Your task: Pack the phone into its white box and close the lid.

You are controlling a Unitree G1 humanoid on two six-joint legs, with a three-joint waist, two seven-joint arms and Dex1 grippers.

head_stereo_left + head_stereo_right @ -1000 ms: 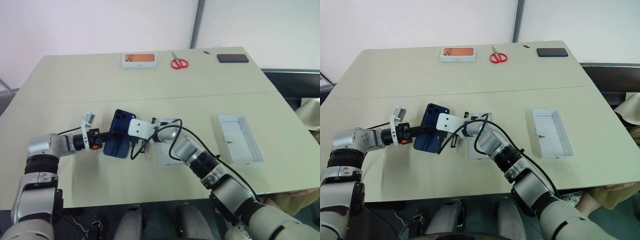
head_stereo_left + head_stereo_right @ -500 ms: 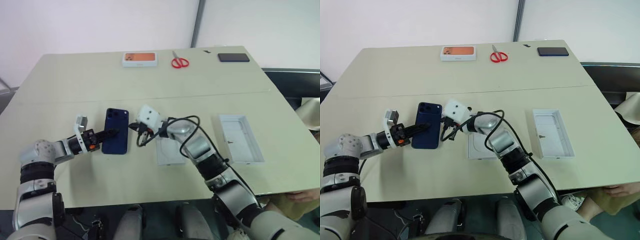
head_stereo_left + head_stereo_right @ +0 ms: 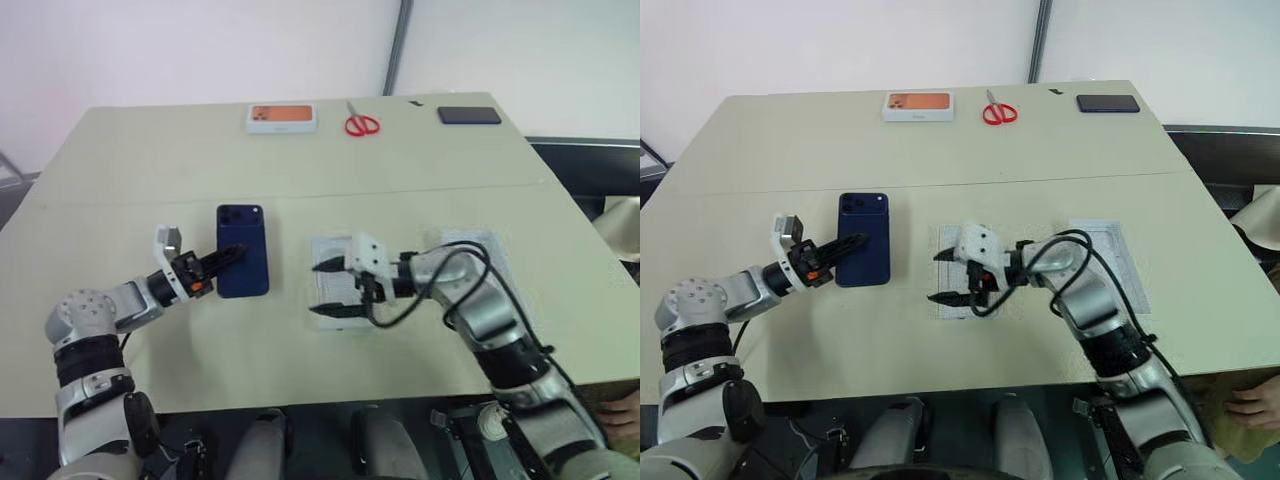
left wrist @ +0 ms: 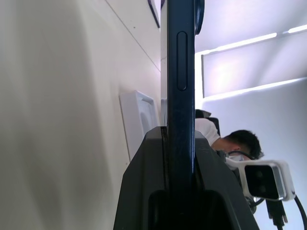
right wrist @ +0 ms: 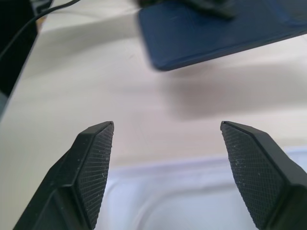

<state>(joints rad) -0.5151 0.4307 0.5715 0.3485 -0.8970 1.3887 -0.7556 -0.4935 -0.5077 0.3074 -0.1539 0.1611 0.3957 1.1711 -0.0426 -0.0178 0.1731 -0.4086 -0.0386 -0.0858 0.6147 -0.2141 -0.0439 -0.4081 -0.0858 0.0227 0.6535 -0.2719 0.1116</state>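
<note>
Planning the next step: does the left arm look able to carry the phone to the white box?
Probably yes: the left gripper holds the phone, but the open right gripper hovers over the white box.

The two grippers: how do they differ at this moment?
The left gripper is shut on the phone and holds it clear of the table; the right gripper is open and empty, above the white box. Both have black fingers and point toward each other.

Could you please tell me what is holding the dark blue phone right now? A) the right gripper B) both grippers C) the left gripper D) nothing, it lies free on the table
C: the left gripper is clamped on the phone, while the right gripper stands open over the white box.
</note>
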